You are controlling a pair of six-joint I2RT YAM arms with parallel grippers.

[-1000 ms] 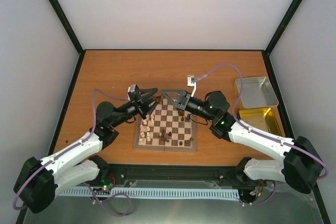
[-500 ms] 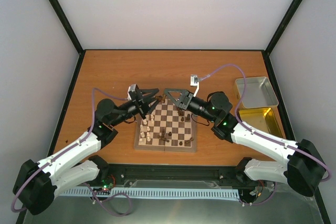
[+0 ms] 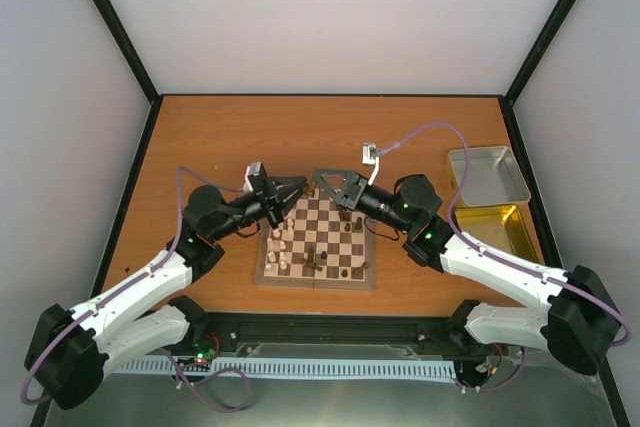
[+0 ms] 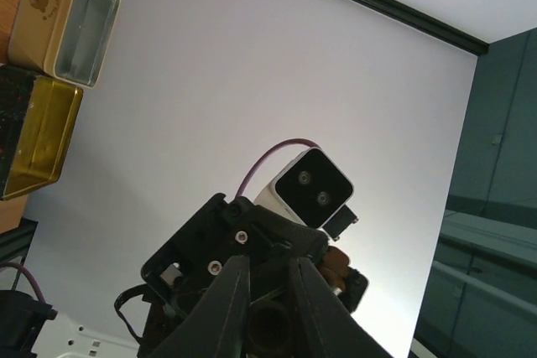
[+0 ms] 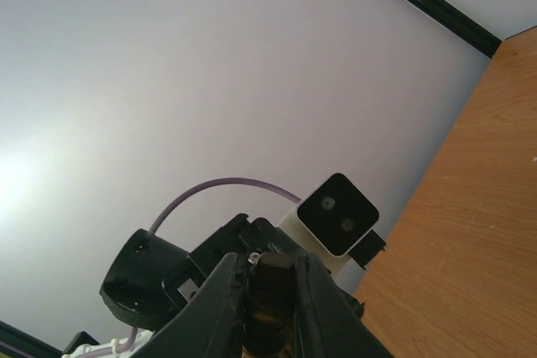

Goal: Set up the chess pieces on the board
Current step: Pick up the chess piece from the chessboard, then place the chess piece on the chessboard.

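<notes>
A brown chess piece is sitting clamped in both left gripper [image 4: 268, 278] and right gripper [image 5: 270, 272], seemingly hovering over board [image 3: 335, 223] far edge.

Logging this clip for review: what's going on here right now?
Two arms are setting up a chessboard. Over its far edge, the left gripper has its jaws shut on a dark piece, and the right gripper holds the same dark piece. Other pieces stand scattered on the squares.

I see a shallow rectangular silver metal tray [image 3: 490, 179] near the right edge of the orange-brown wooden tabletop [image 3: 300, 137], with a gold rectangular metal tray [image 3: 500, 225] just beside its near side.
</notes>
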